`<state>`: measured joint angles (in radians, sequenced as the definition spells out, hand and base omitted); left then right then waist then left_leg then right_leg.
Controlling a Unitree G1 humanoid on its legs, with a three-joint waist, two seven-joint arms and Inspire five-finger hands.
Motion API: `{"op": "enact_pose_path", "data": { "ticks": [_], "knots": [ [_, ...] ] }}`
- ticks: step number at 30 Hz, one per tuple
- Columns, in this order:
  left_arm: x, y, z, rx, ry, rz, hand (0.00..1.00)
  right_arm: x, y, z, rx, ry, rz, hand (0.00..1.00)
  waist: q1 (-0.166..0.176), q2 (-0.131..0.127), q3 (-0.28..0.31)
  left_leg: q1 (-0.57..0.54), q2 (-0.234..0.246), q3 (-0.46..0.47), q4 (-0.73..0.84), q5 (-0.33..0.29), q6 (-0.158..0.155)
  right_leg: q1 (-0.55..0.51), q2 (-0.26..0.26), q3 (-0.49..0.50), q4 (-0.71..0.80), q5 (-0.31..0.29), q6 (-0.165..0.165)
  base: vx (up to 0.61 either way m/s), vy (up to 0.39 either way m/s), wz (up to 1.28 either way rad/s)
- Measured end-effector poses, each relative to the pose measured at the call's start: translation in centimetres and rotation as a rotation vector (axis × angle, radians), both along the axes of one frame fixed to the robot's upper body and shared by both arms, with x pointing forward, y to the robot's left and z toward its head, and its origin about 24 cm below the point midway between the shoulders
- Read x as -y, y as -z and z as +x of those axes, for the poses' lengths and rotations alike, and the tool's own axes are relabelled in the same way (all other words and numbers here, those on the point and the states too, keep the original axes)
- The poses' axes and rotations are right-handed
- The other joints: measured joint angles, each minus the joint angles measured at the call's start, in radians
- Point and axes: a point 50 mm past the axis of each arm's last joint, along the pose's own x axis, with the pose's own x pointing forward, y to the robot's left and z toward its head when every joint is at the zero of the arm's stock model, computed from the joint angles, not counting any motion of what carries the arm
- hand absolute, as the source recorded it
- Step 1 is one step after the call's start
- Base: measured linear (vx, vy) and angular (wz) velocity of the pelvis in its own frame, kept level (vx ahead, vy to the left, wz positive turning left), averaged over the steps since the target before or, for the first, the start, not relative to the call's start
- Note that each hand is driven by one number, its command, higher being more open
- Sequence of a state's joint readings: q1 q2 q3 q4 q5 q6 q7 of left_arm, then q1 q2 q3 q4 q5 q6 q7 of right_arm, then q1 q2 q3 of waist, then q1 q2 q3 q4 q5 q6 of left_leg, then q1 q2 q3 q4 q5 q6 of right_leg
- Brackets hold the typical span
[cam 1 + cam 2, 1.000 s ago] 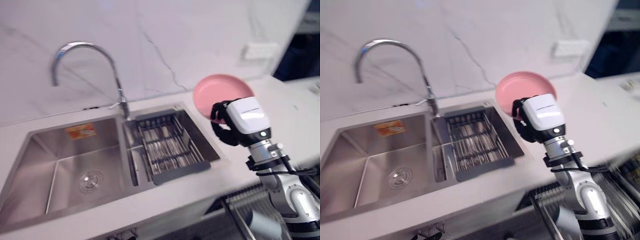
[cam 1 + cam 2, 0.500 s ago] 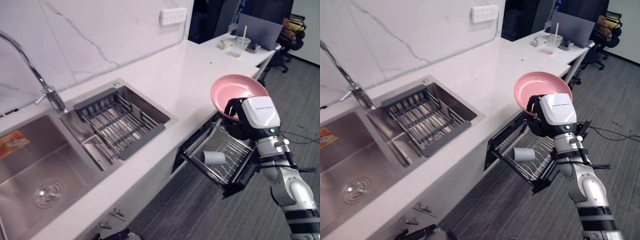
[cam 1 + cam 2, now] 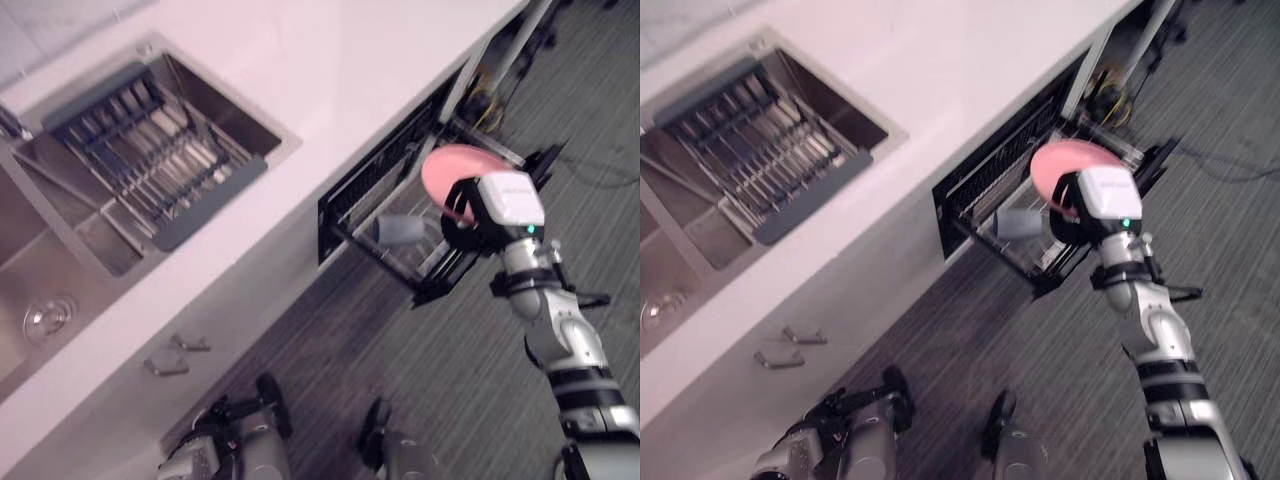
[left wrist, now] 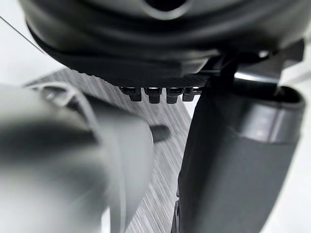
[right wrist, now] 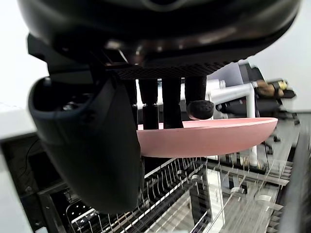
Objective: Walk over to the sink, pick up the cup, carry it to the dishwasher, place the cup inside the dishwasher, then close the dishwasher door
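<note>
My right hand (image 3: 462,214) is shut on a pink plate (image 3: 452,170), thumb under its rim and fingers (image 5: 171,104) over the top. Hand and plate hover over the pulled-out dishwasher rack (image 3: 437,272), which juts from under the white counter (image 3: 330,70). A grey cup (image 3: 398,231) lies on its side in that rack, just left of the plate. Below the plate (image 5: 209,138) the rack's wire tines (image 5: 194,194) show close by. My left hand (image 4: 160,29) hangs at my side over the floor, fingers relaxed and holding nothing.
The steel sink (image 3: 50,250) with its grey drain rack (image 3: 150,165) lies at the upper left. Cabinet fronts with handles (image 3: 170,355) run below the counter. Grey carpet (image 3: 450,400) spreads in front of the dishwasher, with cables (image 3: 490,100) beyond it.
The view has swung from the sink down towards the dishwasher and floor. My right hand, still holding the pink plate, has come down over the pulled-out rack.
</note>
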<state>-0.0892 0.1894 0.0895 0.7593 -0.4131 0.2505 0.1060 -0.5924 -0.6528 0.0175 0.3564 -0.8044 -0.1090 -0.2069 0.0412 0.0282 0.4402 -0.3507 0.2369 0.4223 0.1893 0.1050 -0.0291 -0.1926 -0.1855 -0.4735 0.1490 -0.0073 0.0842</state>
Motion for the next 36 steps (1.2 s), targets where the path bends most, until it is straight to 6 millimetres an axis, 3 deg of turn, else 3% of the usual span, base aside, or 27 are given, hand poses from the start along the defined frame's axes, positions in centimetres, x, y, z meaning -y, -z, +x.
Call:
{"op": "enact_pose_path", "data": {
  "ticks": [7, 12, 14, 15, 19, 28, 32, 36],
  "knots": [
    [1.1, -0.8, 2.3, 0.075, -0.001, -0.026, 1.00, -0.1, -4.7, 3.1, 0.024, 0.035, -0.025, 0.00, 0.032, 0.055, 0.029, -0.063, -0.080, -0.031, -0.122, 0.070, 0.032, -0.093, -0.027, 0.007, -0.066, 0.072, 0.014, -0.01, 0.050, 0.03],
    [2.0, -1.6, 4.0, 0.122, 0.008, -0.045, 1.00, 0.4, -6.3, 4.2, 0.008, 0.066, 0.045, 0.00, 0.059, 0.078, 0.040, -0.088, -0.104, -0.030, -0.162, 0.090, 0.040, -0.117, -0.027, 0.022, -0.141, 0.130, 0.016, -0.02, 0.047, -0.08],
    [2.2, -1.7, 4.4, 0.131, 0.012, -0.043, 1.00, 0.7, -6.0, 4.4, -0.020, 0.090, 0.081, 0.00, 0.059, 0.080, 0.041, -0.089, -0.108, -0.031, -0.171, 0.095, 0.040, -0.122, -0.029, 0.024, -0.140, 0.132, 0.017, -0.03, 0.040, -0.02],
    [2.2, -1.8, 4.5, 0.134, 0.014, -0.043, 1.00, 0.9, -5.9, 4.5, -0.032, 0.100, 0.099, 1.00, 0.057, 0.080, 0.041, -0.089, -0.110, -0.034, -0.176, 0.097, 0.040, -0.124, -0.029, 0.024, -0.140, 0.132, 0.016, 0.00, 0.000, 0.00],
    [2.7, -2.0, 5.0, 0.149, 0.029, -0.059, 1.00, 1.8, -6.3, 4.7, -0.056, 0.151, 0.165, 1.00, 0.053, 0.085, 0.043, -0.089, -0.118, -0.057, -0.199, 0.111, 0.036, -0.136, -0.031, 0.028, -0.139, 0.136, 0.015, 0.00, 0.004, -0.01],
    [4.3, -2.2, 5.4, 0.169, 0.048, -0.110, 1.00, 4.0, -8.8, 4.0, 0.019, 0.186, 0.333, 1.00, 0.053, 0.129, 0.043, -0.055, -0.136, -0.067, -0.275, 0.152, 0.038, -0.139, -0.036, 0.032, -0.138, 0.141, 0.018, 0.00, 0.003, -0.01],
    [4.3, -2.5, 5.4, 0.195, 0.052, -0.114, 1.00, 4.8, -10.1, 3.4, 0.084, 0.160, 0.449, 1.00, 0.047, 0.130, 0.043, -0.038, -0.139, -0.077, -0.275, 0.152, 0.038, -0.128, -0.040, 0.039, -0.138, 0.142, 0.019, 0.02, 0.007, -0.06],
    [4.2, -2.4, 4.6, 0.213, 0.061, -0.127, 1.00, 5.2, -11.6, 2.3, 0.173, 0.113, 0.507, 1.00, 0.016, 0.130, 0.044, -0.006, -0.141, -0.083, -0.276, 0.151, 0.037, -0.100, -0.043, 0.044, -0.138, 0.143, 0.020, 0.00, 0.004, -0.03]
  ]
}}
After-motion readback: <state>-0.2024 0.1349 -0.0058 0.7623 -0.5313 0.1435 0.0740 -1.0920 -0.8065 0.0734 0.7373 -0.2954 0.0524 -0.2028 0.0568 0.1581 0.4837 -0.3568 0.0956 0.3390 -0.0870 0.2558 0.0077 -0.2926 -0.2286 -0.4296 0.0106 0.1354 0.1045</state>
